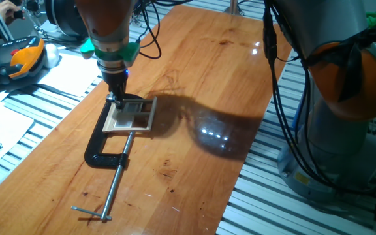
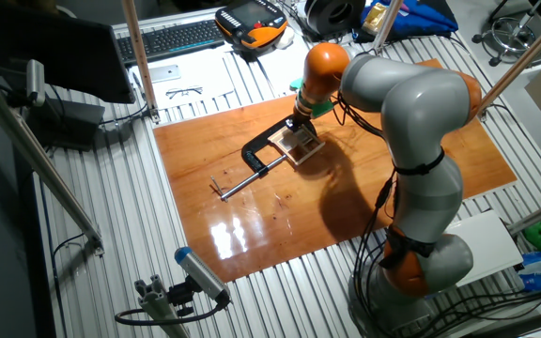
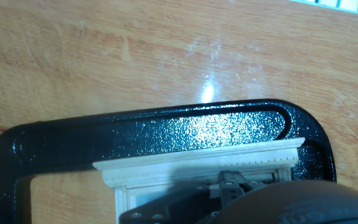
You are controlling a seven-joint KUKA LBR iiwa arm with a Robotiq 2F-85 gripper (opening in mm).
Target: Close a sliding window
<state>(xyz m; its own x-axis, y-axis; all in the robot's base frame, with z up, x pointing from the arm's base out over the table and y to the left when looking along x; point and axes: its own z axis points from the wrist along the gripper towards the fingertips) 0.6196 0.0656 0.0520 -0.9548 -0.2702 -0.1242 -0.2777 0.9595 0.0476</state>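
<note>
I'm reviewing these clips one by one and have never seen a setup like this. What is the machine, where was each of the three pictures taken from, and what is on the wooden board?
The machine is one robot arm, grey with orange joints, ending in a two-finger gripper. Two pictures come from fixed cameras beside the table, looking from different sides. The third comes from a camera on the hand itself, looking down along the fingers.

On the table lies a small model sliding window with a pale wood frame, held in a black C-clamp with a long steel screw. The gripper is down at the window's far edge. Whether its fingers are open or shut I cannot tell, and nothing seems lifted. Off the board, beyond its far side in the other fixed view, lie a keyboard and an orange handheld controller.
</note>
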